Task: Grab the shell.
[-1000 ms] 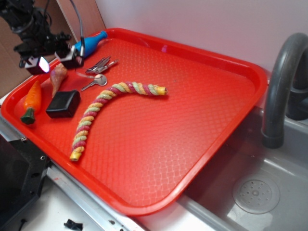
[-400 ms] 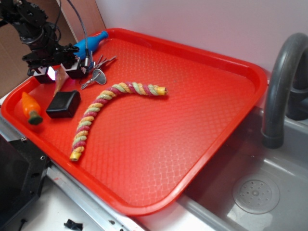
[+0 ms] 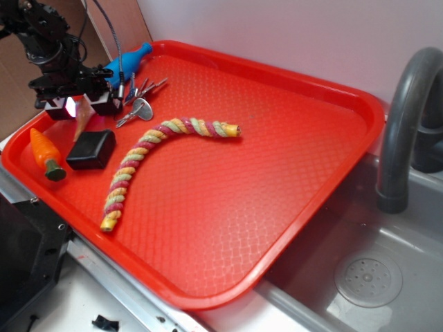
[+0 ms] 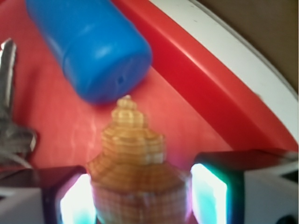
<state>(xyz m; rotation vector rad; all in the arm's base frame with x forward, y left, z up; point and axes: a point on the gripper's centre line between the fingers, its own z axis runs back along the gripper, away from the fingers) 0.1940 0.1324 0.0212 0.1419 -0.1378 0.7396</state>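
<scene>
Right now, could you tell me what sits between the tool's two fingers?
The shell sits between the fingers, its spire toward the blue bottle; the wrist view shows it.

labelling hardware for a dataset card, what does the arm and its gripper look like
The arm is black, with blocky joints and a thin grey cable looping down to the wrist. The gripper has two dark, square-ended fingers whose inner pads glow white, tinged cyan and pink in the wrist view. No markings are legible.

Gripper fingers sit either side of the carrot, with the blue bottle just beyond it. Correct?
No: it is the shell between the fingers, as the wrist view shows. The carrot lies apart near the tray's edge. The blue bottle is just beyond the shell.
</scene>
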